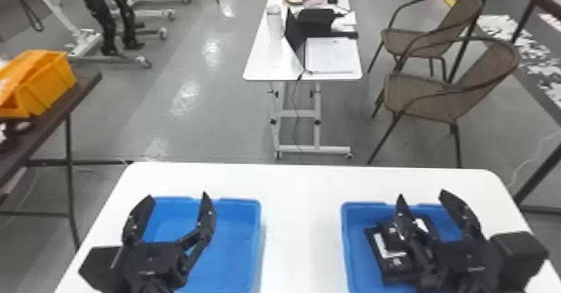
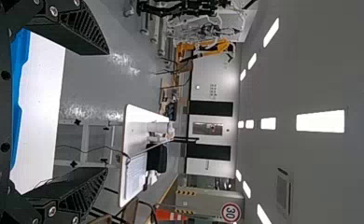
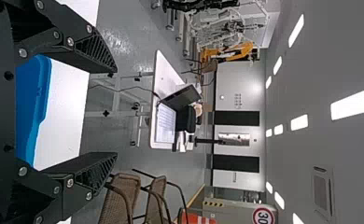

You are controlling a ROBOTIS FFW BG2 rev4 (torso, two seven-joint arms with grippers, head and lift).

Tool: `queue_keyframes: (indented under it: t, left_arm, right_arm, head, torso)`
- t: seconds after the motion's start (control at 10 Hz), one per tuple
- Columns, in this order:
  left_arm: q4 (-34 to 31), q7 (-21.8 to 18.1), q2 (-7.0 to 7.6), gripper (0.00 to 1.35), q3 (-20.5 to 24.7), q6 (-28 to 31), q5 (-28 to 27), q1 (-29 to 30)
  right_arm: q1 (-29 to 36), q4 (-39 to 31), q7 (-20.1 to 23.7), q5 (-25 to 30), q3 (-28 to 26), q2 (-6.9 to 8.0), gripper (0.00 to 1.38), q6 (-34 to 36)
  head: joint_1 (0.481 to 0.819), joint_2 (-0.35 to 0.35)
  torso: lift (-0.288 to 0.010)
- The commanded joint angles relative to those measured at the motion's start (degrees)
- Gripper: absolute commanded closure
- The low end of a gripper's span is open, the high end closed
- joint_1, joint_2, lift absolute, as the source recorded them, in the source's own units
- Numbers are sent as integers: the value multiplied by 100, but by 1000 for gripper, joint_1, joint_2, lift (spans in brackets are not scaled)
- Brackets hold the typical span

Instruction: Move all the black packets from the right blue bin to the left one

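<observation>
Head view — left gripper (image 1: 178, 195) and right gripper (image 1: 421, 193) wide open, empty — packets (image 1: 392, 267) overlap in right bin (image 1: 349, 246), so one pinch could snag two, dropping one.

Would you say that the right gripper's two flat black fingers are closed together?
No, the right gripper stands open, with a wide gap between its fingertips.

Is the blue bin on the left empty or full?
It looks empty: bare blue plastic shows inside the left blue bin, though the left gripper hides part of it.
</observation>
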Motion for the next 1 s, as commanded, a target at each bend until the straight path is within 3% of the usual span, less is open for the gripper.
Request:
queue_keyframes:
  t: [0.0,0.6,0.9]
  left_arm:
    - [5,18,-9,140,1,-29,-11,-11]
    - [14,79,-26,140,10,-46,-29,7]
    - [14,79,-26,140,10,-55,-20,16]
  right_arm:
    - [-5,-3,-9,-55,-2,5,421,57]
    - [30,76,-35,-134,-11,5,426,-207]
    - [-76,217,-448,-626,-169,5,426,637]
  head:
    - [695,92]
    - [695,94]
    - [695,81]
  torso:
    - [0]
    - [0]
    - [0]
